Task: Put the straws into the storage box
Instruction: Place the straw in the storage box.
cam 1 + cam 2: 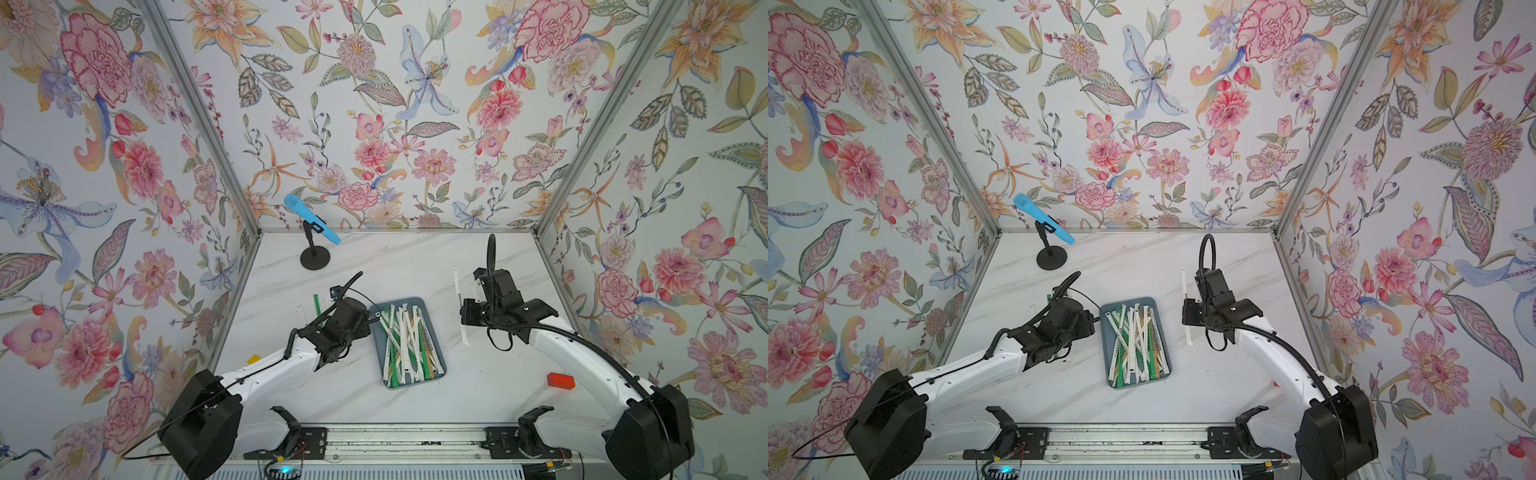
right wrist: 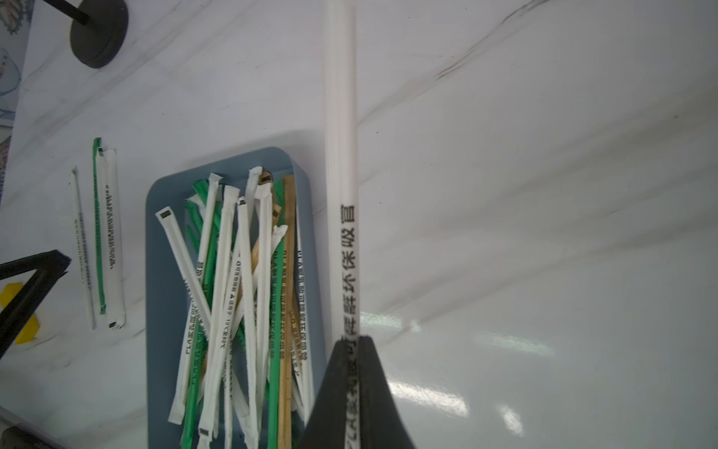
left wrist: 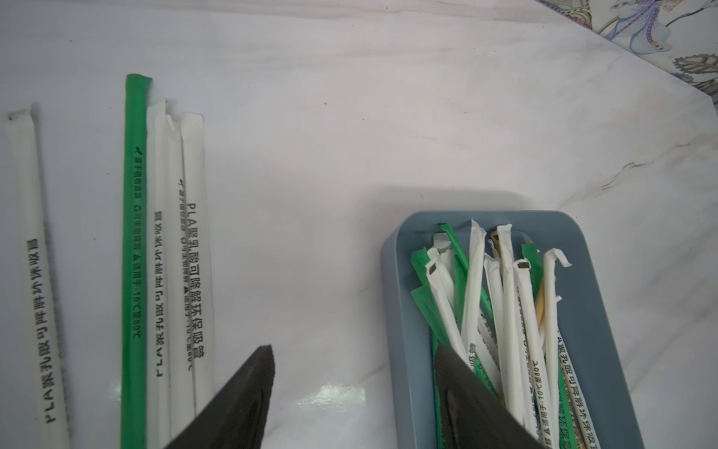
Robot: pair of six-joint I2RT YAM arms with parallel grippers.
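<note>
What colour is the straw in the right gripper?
White with black print; the straw shows best in the right wrist view.

Left arm [image 1: 266, 370] stretches forward, wrist tipped down, and the left gripper [image 3: 353, 352] hangs with its jaws spread wide, nothing between them. Right arm [image 1: 569, 357] arcs inward, right gripper [image 2: 351, 346] pinched tight on a white straw [image 2: 340, 155] that runs straight out ahead of its fingertips.

The right gripper [image 2: 358, 344] is closed on a white printed straw [image 2: 341, 155]. Beside it, the blue-grey storage box [image 2: 157, 280] holds many green, white and tan straws [image 2: 241, 272], crossing each other.
</note>
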